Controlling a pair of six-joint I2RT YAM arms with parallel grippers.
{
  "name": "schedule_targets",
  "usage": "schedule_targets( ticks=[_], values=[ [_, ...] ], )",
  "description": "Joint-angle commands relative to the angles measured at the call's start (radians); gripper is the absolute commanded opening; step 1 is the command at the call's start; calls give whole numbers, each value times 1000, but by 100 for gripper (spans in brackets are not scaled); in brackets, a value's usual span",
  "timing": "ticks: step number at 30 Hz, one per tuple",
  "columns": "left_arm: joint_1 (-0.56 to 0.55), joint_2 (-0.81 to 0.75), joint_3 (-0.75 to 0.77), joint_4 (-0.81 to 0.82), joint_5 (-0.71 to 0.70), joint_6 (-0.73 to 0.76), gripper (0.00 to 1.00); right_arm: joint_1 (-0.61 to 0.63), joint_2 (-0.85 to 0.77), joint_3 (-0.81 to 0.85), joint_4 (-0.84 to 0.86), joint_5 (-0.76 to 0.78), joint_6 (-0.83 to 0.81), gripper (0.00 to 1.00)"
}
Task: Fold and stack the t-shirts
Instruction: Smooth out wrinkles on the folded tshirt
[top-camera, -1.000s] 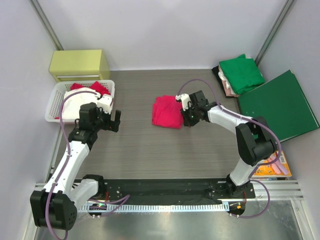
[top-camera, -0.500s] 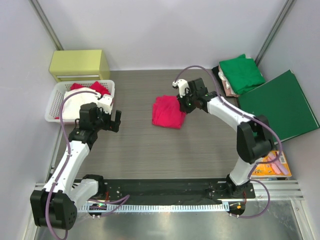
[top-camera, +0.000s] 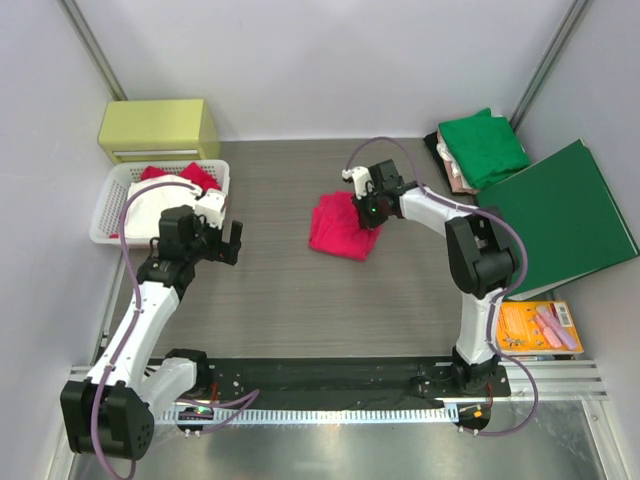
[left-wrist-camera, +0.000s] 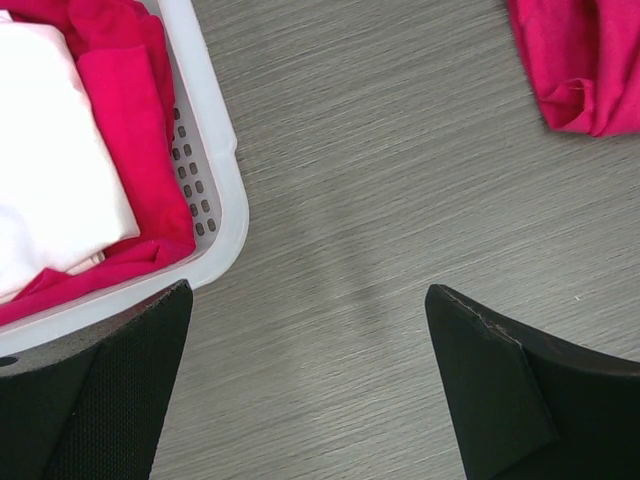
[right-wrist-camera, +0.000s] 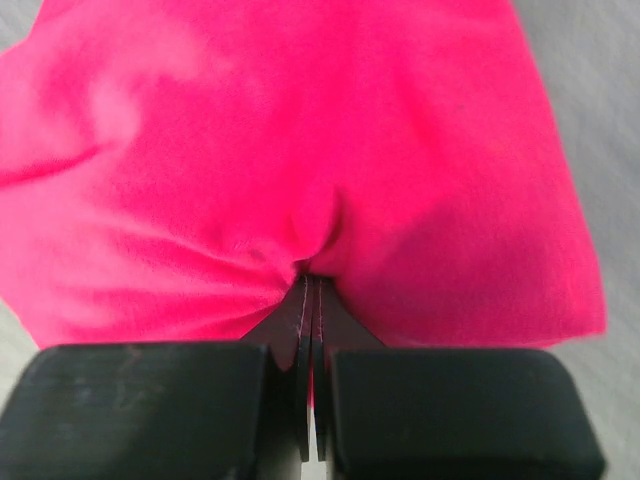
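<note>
- A white perforated basket (top-camera: 106, 226) sits at the far left of the table (top-camera: 300, 300), just in front of a yellow-green box (top-camera: 160, 128).
- The basket holds a white cloth (top-camera: 148, 208) on top of a red cloth (top-camera: 196, 175). In the left wrist view the red cloth (left-wrist-camera: 120, 110) lies against the basket's rim (left-wrist-camera: 222, 190) beside the white cloth (left-wrist-camera: 50, 170).
- The pinkish-red t-shirt (top-camera: 338, 228) lies bunched on the table a little beyond its middle, well apart from the basket.
- The right gripper (top-camera: 370, 212) is at that shirt's far right edge. Its jaws are pressed together, pinching a puckered fold of the cloth (right-wrist-camera: 300, 150) between the fingertips (right-wrist-camera: 310, 285).
- The left gripper (top-camera: 226, 240) hangs just right of the basket's near corner with its jaws spread wide and nothing between them (left-wrist-camera: 308, 292). Bare wood-grain runs from there to the shirt's edge (left-wrist-camera: 580, 60).
- At the far right corner a folded green t-shirt (top-camera: 485, 145) rests on white, pale beige-pink and black t-shirts (top-camera: 456, 178), next to a flat dark-green folder (top-camera: 560, 215) that overhangs the right edge.
- An orange packet (top-camera: 540, 328) lies near the right arm's base.
- Count: one basket, one box, one folder, one packet, five t-shirts outside the basket, two cloths inside it.
</note>
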Motion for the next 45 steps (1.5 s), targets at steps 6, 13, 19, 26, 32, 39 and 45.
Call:
schedule_targets(
  ticks=[6,13,19,26,32,39,45],
  values=[
    [5,14,12,18,22,-7,100,-37,-252,-221,-40,-23,-38,1],
    [7,2,1,16,22,-2,100,-40,-279,-201,-37,-30,-61,1],
    [4,0,-2,17,27,1,100,-40,-326,-120,-20,-50,-38,1],
    [7,3,-2,15,25,-1,100,-38,-257,-28,-27,-66,-15,1],
    [-13,77,107,-75,167,31,100,-40,-361,-126,-72,-70,-44,52],
    [-349,204,248,-152,110,130,100,-40,-649,-320,-81,63,-76,77],
    [-409,449,453,-138,266,26,100,-40,-750,-370,-72,100,-58,14]
  ],
)
